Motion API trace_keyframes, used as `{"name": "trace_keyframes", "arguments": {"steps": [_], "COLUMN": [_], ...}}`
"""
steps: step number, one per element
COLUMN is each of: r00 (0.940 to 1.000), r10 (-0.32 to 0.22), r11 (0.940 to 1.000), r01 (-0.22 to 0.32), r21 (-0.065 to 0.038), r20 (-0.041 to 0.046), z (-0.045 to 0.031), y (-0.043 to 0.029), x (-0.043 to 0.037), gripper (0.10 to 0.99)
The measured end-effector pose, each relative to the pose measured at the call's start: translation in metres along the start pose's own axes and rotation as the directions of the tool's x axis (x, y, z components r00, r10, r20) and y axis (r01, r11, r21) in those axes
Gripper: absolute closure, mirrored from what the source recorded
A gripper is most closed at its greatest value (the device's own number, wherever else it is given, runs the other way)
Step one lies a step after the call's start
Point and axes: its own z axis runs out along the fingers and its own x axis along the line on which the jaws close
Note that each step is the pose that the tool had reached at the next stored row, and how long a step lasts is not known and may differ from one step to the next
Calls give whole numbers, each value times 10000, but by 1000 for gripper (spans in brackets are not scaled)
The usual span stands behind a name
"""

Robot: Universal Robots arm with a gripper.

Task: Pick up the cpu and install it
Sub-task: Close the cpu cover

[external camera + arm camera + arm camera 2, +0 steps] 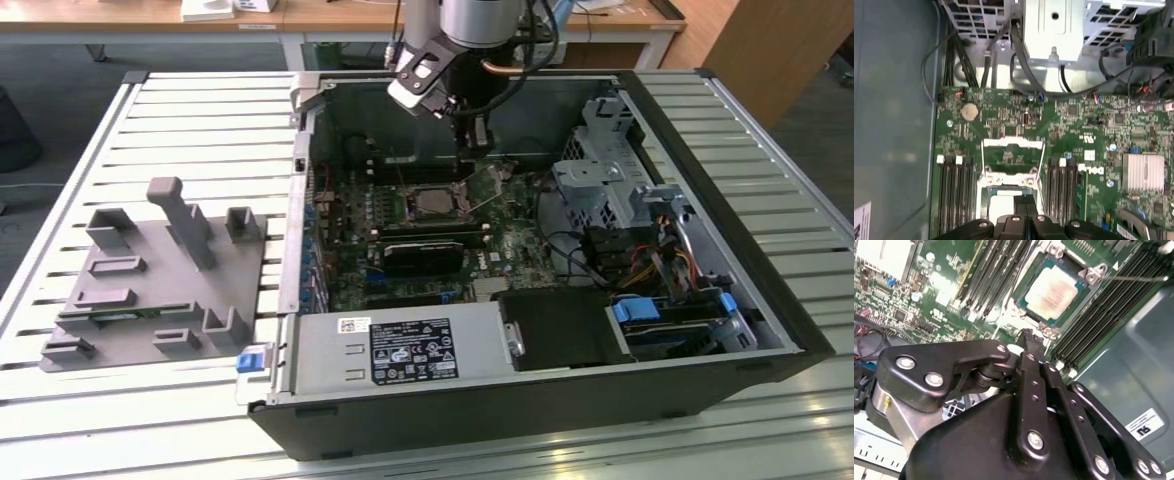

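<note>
The cpu (430,203) lies flat in its socket on the green motherboard (347,280) inside the open computer case, its silver top facing up. Both wrist views show it too, cpu (1054,290) in full and cpu (996,209) partly behind the fingers. My gripper (474,148) hangs above the board just behind the socket, toward the back wall of the case. Its black fingers are pressed together with nothing between them, the gripper (1028,335) and gripper (1024,199) tips hovering clear of the chip. The socket's metal load plate (1013,150) stands flipped open.
Memory slots (956,195) flank the socket. A grey holder tray (147,290) sits on the slatted table at the exterior view's left, with a green memory stick (123,318). The power supply (400,350), drive cage (601,180) and loose cables (627,265) crowd the case.
</note>
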Motion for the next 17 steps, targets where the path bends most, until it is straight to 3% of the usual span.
{"name": "trace_keyframes", "arguments": {"steps": [9, 17], "r00": [10000, 10000], "r10": [-1, -1], "r11": [10000, 10000], "r01": [1, 1], "r21": [12, 16], "r20": [1, 2], "z": [32, 67], "y": [185, 292], "x": [31, 83], "gripper": [980, 980]}}
